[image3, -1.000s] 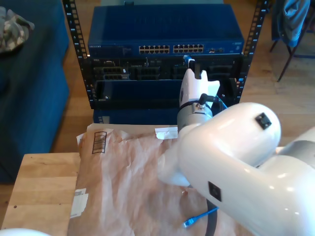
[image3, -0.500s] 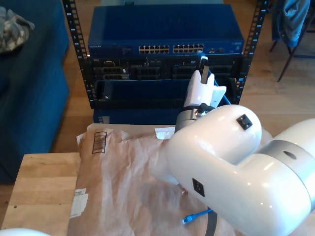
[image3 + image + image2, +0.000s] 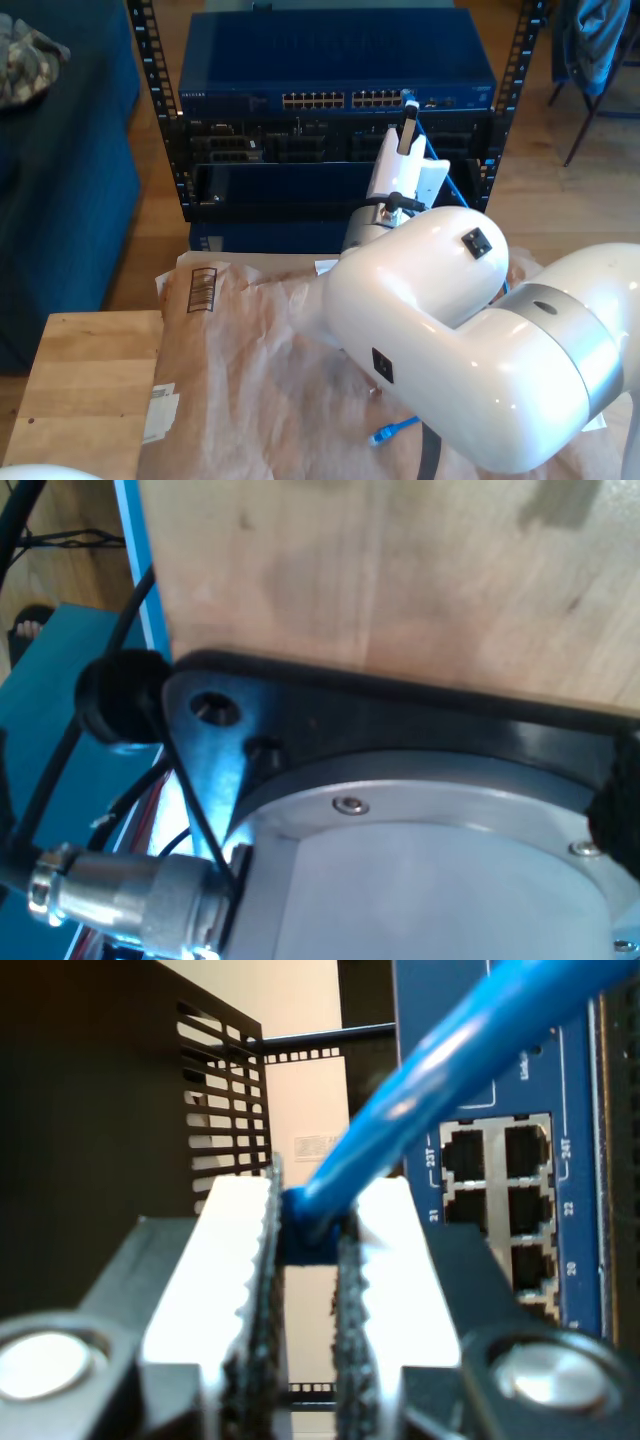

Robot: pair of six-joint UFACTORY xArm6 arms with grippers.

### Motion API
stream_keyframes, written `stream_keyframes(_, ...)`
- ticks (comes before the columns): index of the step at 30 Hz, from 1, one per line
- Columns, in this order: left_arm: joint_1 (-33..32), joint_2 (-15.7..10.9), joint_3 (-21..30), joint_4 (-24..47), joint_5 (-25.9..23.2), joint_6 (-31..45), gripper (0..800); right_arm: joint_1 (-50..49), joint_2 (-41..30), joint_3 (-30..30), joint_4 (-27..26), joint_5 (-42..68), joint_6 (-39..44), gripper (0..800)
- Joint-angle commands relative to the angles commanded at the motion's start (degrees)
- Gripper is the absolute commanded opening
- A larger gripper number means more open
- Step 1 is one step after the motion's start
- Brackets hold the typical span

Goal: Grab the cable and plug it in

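In the exterior view, our second gripper [image 3: 408, 108] reaches up from the large white arm [image 3: 470, 350] that fills the lower right of the frame, its fingertips right at the row of ports on the blue switch [image 3: 335, 60] in the rack at the top centre. The cable [image 3: 395, 431] shows as a bright blue loose end with a small plug lying on the brown paper [image 3: 250, 370] near the bottom centre, just beside the arm; a short blue stretch also shows beside the gripper body. The paper covers a wooden table [image 3: 85, 390] at the lower left.

In the second wrist view, the two white fingers [image 3: 235, 1260] of our second gripper are pressed onto the cable's blue plug end [image 3: 305, 1230], and the cable runs from there toward the upper right of the frame. Behind it stand the switch's numbered ports [image 3: 500, 1210].

In the first wrist view we see a wooden surface [image 3: 400, 570], a black bracket [image 3: 400, 720] and a metal connector [image 3: 130, 895] with dark wires. Whether our first gripper is spread or closed we cannot tell.
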Motion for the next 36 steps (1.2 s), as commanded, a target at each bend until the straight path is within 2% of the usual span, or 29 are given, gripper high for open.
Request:
stream_keyframes(10, 0.00, 0.09, 0.00, 0.00, 0.00, 0.00, 800, -0.88, -0.09, -0.35, 2.46, 3.08, -4.92, 0)
stream_keyframes(36, 0.00, 0.09, 0.00, 0.00, 0.00, 0.00, 800, -1.76, -0.18, -1.67, 1.76, 7.30, -5.01, 0)
